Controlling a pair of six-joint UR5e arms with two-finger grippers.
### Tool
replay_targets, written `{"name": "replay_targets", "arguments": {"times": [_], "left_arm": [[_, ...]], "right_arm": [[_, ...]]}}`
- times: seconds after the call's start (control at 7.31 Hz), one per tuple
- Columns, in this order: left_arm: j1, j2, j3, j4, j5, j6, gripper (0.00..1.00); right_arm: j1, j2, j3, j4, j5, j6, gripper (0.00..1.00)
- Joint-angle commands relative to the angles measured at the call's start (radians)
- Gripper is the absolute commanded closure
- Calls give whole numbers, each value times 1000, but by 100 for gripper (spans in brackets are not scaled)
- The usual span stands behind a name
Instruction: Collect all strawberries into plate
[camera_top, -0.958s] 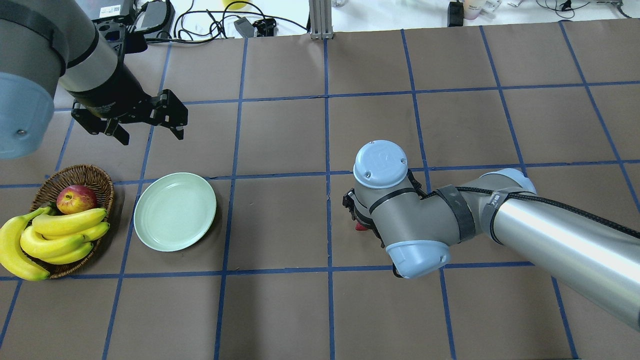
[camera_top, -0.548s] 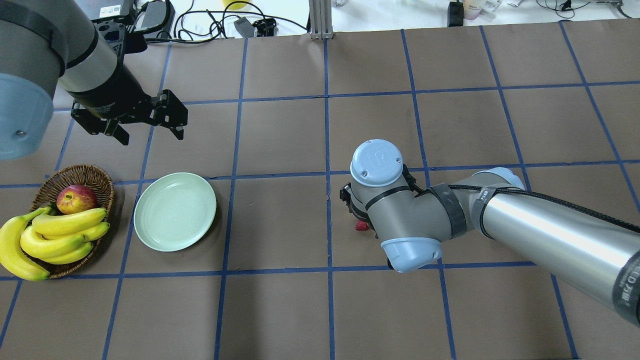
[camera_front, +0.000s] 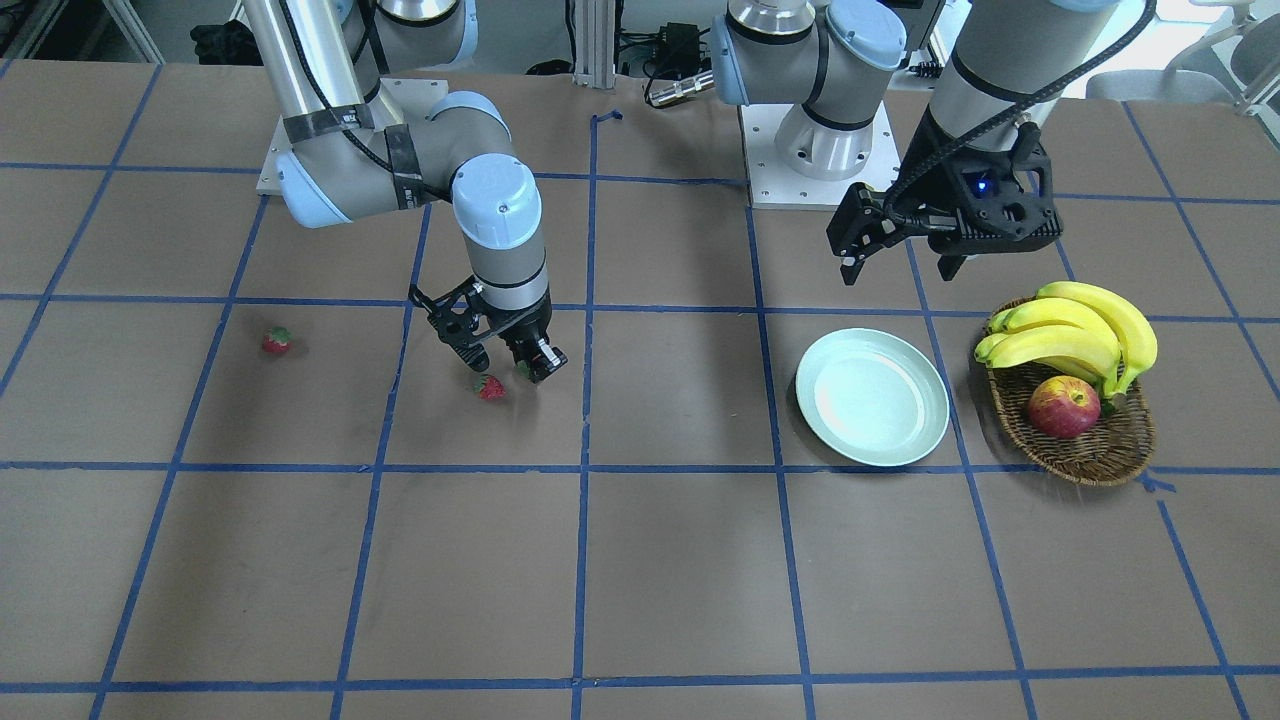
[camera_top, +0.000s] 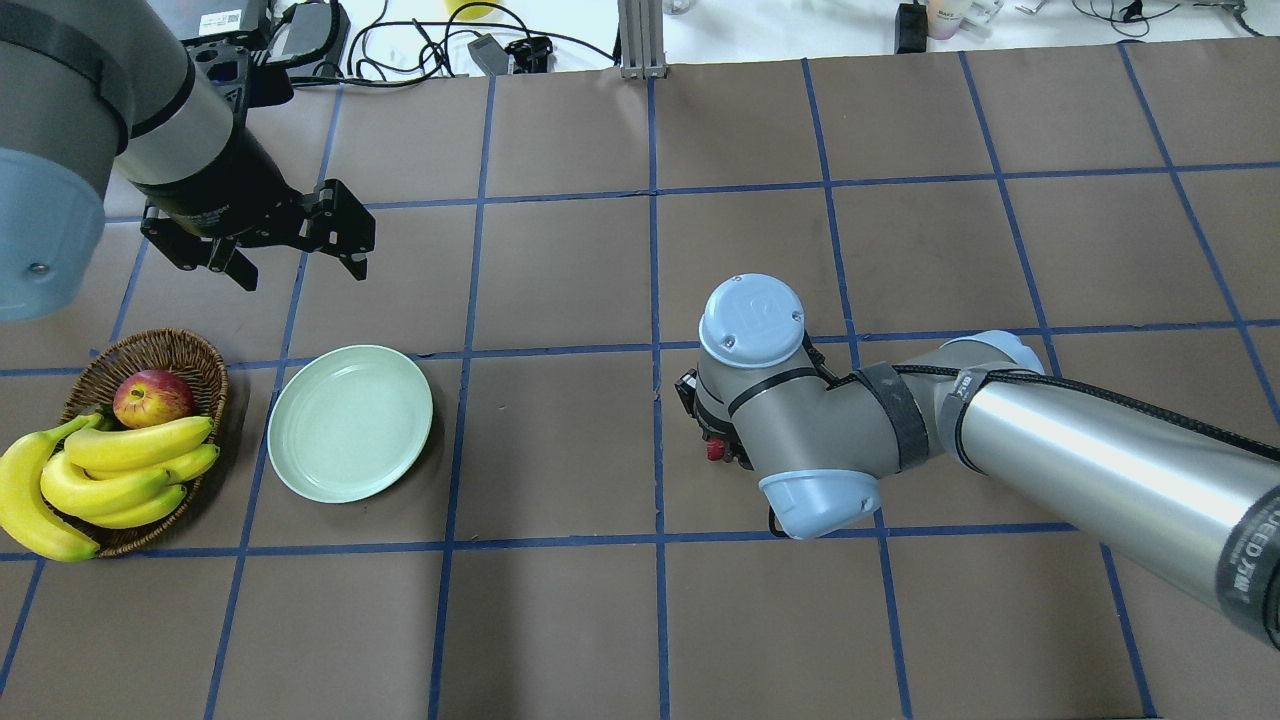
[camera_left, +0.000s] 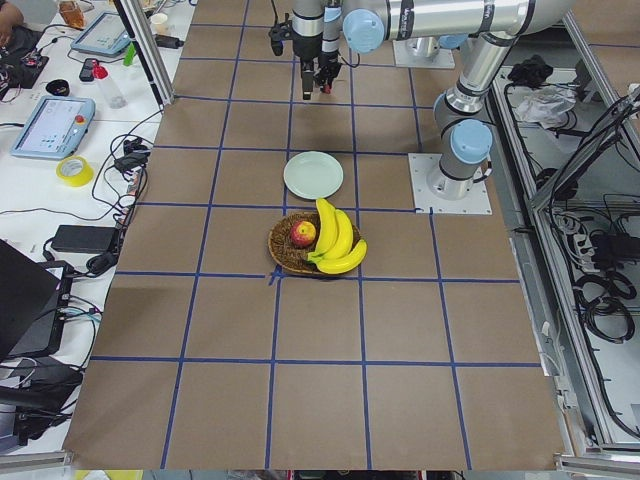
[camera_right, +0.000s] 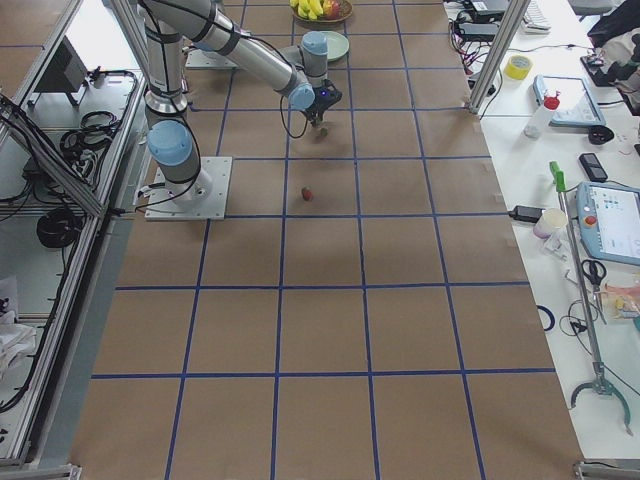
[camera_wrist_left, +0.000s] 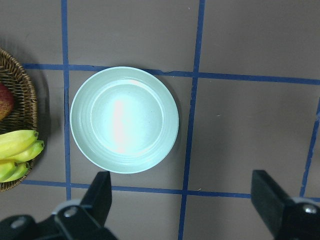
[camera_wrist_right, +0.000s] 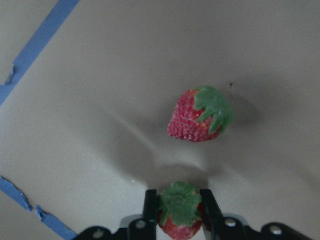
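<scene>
Pinching one strawberry (camera_wrist_right: 176, 222) cap-up between the fingers of the right gripper (camera_wrist_right: 179, 197), still down at the table, likely for carrying across. Lying just beside it, a second strawberry (camera_wrist_right: 199, 115); well apart, a third strawberry (camera_front: 276, 340). Hovering spread wide over the empty mint plate (camera_wrist_left: 124, 120), left gripper (camera_wrist_left: 185, 197), seemingly on standby.

Left gripper (camera_top: 302, 272): grey arm held high, wrist pointing down, black fingers spread wide apart. Right gripper (camera_front: 508, 365): arm stretched forward, wrist turned straight down, fingers clamped on a small red green-capped strawberry (camera_wrist_right: 179, 215).
</scene>
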Motion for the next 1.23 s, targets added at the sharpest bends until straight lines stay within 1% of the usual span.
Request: {"name": "replay_targets", "arguments": {"times": [0.0,0.14,0.27,0.41,0.55,0.68,0.82,0.96,1.1], "left_arm": [[0,2,-1,-1,-3,0,0],[0,2,-1,-1,-3,0,0],[0,2,-1,-1,-1,0,0],[0,1,-2,-1,2,0,0],[0,1,-2,-1,3,2,0],[0,1,-2,-1,5,2,0],[0,1,-2,-1,5,2,0],[0,1,-2,-1,5,2,0],[0,1,-2,-1,5,2,0]], "right_arm": [[6,-15,-31,-2,3,-142,88],[44,-17,-125,19,47,-236,88],[84,-9,-198,38,69,-477,88],[106,14,-209,26,138,-617,89],[124,41,-218,-23,228,-631,90],[135,84,-226,-28,227,-677,91],[168,136,-249,-30,188,-700,91],[181,187,-278,-30,174,-700,89],[181,205,-287,-43,166,-730,88]]}}
